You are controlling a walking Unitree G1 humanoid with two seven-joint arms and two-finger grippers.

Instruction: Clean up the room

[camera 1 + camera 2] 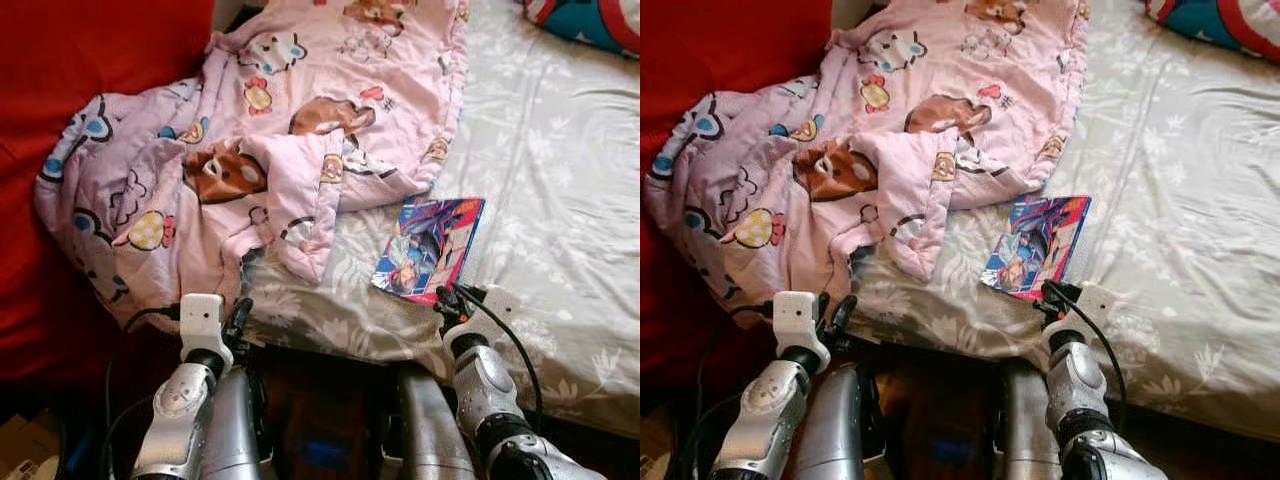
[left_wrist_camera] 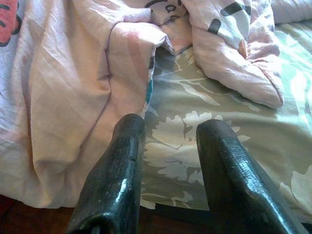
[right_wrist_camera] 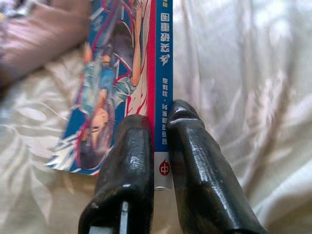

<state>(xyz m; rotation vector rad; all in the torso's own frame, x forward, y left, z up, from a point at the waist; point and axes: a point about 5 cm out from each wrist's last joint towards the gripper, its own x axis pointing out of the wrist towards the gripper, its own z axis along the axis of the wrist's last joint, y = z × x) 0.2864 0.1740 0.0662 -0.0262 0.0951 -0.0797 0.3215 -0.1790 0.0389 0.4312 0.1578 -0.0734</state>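
Grey floral bed sheet (image 1: 560,180), pink blanket (image 1: 260,150), comic (image 1: 428,248) nr right claw (image 1: 447,303)

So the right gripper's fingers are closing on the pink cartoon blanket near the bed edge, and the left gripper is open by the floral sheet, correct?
Not quite. The right gripper has its fingers on the spine edge of the colourful comic book, not the pink cartoon blanket; the right wrist view shows this. The left gripper is open by the floral sheet.
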